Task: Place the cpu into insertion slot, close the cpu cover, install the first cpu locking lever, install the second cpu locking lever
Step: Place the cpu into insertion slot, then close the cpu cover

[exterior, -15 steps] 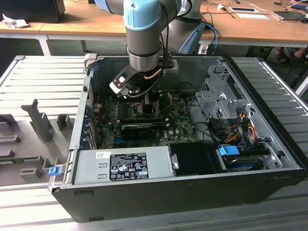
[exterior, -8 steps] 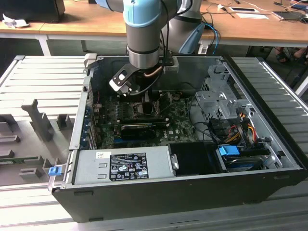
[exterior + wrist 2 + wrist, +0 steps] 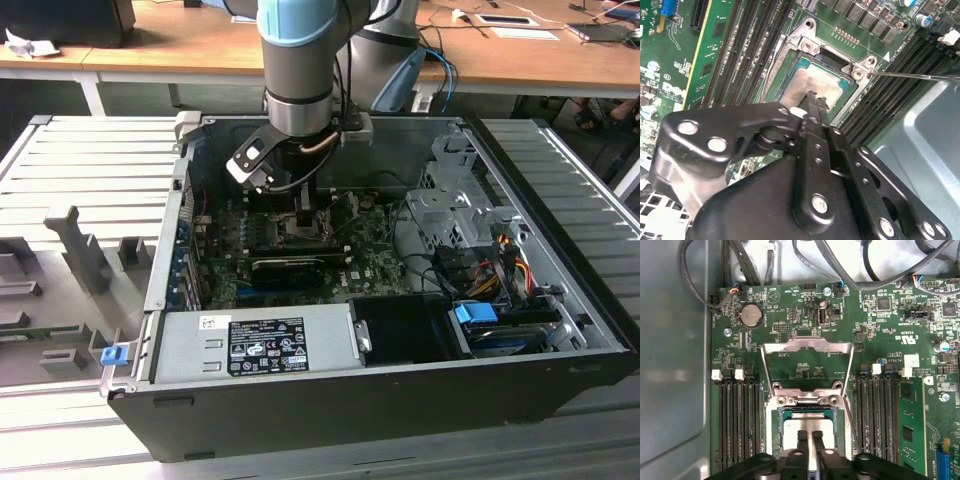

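Gripper point(image 3: 810, 436), its tips drawn almost together on nothing, sits just above the cpu point(image 3: 794, 429) seated in the insertion slot point(image 3: 807, 413), whose cpu cover point(image 3: 807, 343) stands flipped open; closing that cover looks the step in hand, calling for a push on its raised edge.

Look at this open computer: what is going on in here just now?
A robot arm reaches down into the computer case, over the motherboard. Its gripper is right at the face of the cpu, which lies flat in the slot. The cover is swung open, back from the slot, so the chip is not yet closed in. In the second wrist view a thin lever juts out free beside the slot, not locked down.
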`<state>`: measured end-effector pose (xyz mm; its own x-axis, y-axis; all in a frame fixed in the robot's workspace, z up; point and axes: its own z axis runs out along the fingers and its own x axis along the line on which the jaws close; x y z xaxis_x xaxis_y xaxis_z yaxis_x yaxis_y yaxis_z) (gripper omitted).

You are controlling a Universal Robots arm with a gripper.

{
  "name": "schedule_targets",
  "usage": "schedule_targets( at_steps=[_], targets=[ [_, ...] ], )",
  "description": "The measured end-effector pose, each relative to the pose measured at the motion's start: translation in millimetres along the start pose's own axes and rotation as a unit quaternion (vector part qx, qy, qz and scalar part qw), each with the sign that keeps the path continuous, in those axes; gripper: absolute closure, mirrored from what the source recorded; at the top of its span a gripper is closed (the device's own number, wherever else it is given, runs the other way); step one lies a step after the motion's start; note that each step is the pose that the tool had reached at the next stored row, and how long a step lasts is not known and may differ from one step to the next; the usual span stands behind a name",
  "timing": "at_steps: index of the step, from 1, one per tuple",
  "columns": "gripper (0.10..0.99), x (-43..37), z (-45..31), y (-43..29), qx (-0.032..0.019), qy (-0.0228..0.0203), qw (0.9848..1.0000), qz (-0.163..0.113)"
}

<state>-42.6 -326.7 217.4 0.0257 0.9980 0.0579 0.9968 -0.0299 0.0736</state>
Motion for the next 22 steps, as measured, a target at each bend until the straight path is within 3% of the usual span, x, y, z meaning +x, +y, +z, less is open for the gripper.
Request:
schedule_targets(
  at_steps=[1,12,17,22],
  targets=[
    [0.980,0.1,-1.0,0.1,0.0000,0.0000,1.0000,0.000],
    [0.980,0.8,-12.8,0.9,0.0000,-0.0001,1.0000,0.001],
    [0.980,0.4,-12.4,10.2,0.0132,0.0028,0.9999,0.003],
    [0.980,0.8,-16.5,10.6,0.0146,0.0029,0.9999,0.003]
  ],
)
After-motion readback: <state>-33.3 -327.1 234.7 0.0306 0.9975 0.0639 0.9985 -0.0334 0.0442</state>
